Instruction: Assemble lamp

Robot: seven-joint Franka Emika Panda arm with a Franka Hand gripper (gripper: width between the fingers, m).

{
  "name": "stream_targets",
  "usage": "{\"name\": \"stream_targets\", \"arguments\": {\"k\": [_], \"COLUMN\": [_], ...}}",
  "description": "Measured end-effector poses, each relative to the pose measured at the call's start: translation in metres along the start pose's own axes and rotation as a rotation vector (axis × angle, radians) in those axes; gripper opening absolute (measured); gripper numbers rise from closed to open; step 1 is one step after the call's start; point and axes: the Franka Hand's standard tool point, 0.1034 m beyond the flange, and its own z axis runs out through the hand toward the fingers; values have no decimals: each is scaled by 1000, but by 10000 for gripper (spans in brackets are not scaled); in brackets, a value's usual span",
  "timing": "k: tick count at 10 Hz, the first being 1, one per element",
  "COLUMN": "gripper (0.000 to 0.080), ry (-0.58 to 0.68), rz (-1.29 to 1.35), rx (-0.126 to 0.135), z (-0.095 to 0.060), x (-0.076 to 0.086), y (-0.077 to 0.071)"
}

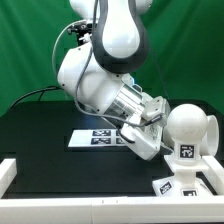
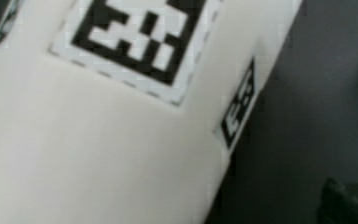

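While the arm leans low over the black counter [image 1: 50, 150], I read the tool [image 1: 150, 137] as sitting down beside the lamp parts. Just past it, touching or nearly so, stands the round bulb [image 1: 188, 128], seemingly seated on the square base [image 1: 185, 185], whose tags show below the tool. Behind the tool, farther back on the counter, lies the marker board [image 1: 95, 137].

My wrist camera is filled by a white tagged surface [image 2: 105, 120] very close up; I take it for the lamp shade. One dark finger [image 2: 354, 200] shows at the corner.

Whether the tool is open or clamped, I cannot tell; the fingertips are hidden in both views.

I judge the step as grasping the lamp shade. What looks like the shade stands just behind the bulb. Next move calls for confirming the grip first, then keeping the shade upright and square over the bulb.
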Motion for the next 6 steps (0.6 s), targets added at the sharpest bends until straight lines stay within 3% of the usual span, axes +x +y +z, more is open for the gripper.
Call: {"name": "stream_targets", "arguments": {"k": [1,2,3,4,5,6], "gripper": [597,395,259,259,84,56], "ry": [0,0,0,1,-8,-14], "rz": [1,2,3,3,3,3], "rx": [0,0,0,0,-2,-3], "z": [0,0,0,0,0,0], "x": [0,1,1,1,-1,-2], "y": [0,0,0,0,1,1]}}
